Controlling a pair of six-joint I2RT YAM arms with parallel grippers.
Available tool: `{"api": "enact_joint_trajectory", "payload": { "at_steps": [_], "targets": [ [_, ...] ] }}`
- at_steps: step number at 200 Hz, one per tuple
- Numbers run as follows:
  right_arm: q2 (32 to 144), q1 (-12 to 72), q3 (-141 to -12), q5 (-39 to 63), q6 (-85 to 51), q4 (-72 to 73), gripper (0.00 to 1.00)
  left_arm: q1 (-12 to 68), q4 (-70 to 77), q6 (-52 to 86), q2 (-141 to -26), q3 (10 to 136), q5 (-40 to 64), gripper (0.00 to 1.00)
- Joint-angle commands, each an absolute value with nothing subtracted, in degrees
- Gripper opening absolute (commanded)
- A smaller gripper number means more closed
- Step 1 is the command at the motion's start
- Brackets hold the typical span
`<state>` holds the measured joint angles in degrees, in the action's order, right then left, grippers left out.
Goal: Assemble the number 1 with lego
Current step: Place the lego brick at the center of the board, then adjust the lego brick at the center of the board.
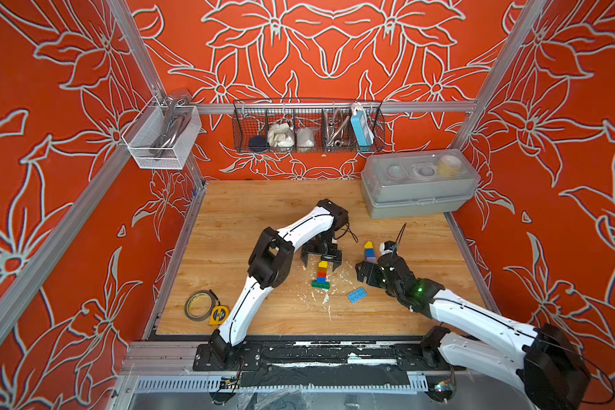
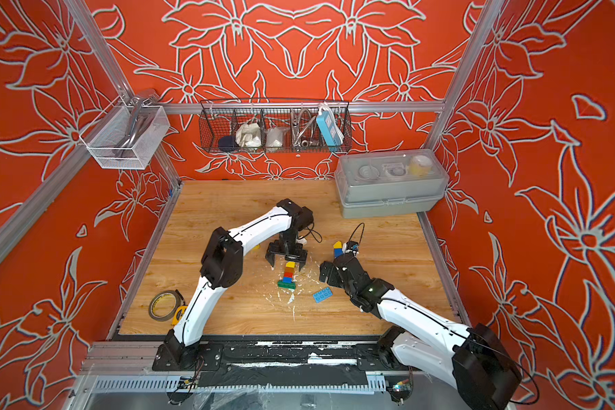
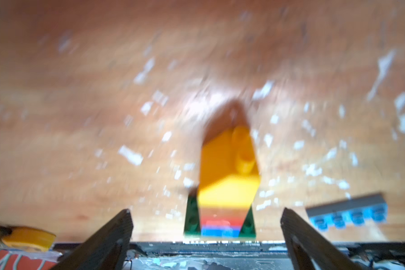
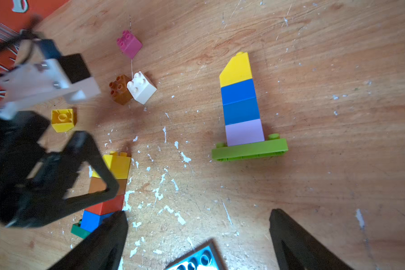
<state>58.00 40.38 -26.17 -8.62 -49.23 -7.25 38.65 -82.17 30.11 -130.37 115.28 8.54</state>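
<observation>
Wooden tabletop [image 1: 245, 220] is showing white flecks all over. Two lego builds are sitting mid-table, near each other but apart.

First lego stack [image 1: 321, 275]: a dark green flat plate is forming the base, then blue, red and brown bricks, with a yellow sloped brick capping it. Left gripper [image 1: 321, 264] is hanging over the yellow end with its jaws spread wide. One finger is passing each side of the stack, clear of it in the blurred left wrist view.

Second lego stack [image 4: 241, 109]: a lime plate base is carrying a lilac brick, two blue bricks and a yellow sloped cap. Nothing is touching it.

Right gripper [image 4: 199, 219] is hovering close by the second stack, jaws gaping and holding nothing.

Light blue studded plate [image 1: 356, 294] is lying alone near the right gripper.

Loose pieces are lying beyond the stacks: pink brick [image 4: 129, 44], brown brick [image 4: 119, 90] touching white brick [image 4: 142, 87], and small yellow brick [image 4: 63, 119] apart.

Both stacks are lying flat.
</observation>
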Motion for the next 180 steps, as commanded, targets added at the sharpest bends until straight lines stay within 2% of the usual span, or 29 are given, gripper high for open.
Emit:
{"api": "enact_joint_trajectory", "payload": {
  "at_steps": [1, 44, 78, 97, 121, 132, 156, 180],
  "targets": [
    [57.6, 40.0, -25.5, -8.8, -50.0, -7.3, 1.00, 38.6, -75.1, 34.0, -120.2, 105.8, 7.5, 0.99],
    [56.9, 40.0, -25.3, -8.9, -50.5, -8.3, 1.00, 38.8, -60.0, 39.1, -102.4, 81.3, 10.9, 0.99],
    [57.0, 40.1, -25.7, -8.8, -50.9, -9.4, 1.00, 40.0, -45.6, 43.6, -90.7, 64.9, 14.6, 0.71],
    [57.6, 40.0, -25.6, -9.0, -51.0, -9.7, 1.00, 40.8, -39.9, 45.7, -87.3, 59.5, 15.7, 0.68],
    [58.6, 40.0, -25.6, -9.9, -51.4, -10.7, 1.00, 42.1, -36.2, 47.2, -87.4, 57.1, 15.7, 0.53],
    [58.3, 40.0, -26.7, -10.7, -51.1, -12.3, 1.00, 42.6, -34.7, 47.8, -88.4, 56.6, 15.9, 0.49],
    [56.7, 40.0, -30.6, -11.9, -50.2, -19.0, 1.00, 43.7, -30.6, 49.2, -90.8, 56.0, 16.8, 0.34],
    [53.1, 40.0, -32.2, -11.4, -50.0, -23.7, 1.00, 44.1, -26.9, 50.3, -93.2, 55.9, 17.5, 0.29]
  ]
}}
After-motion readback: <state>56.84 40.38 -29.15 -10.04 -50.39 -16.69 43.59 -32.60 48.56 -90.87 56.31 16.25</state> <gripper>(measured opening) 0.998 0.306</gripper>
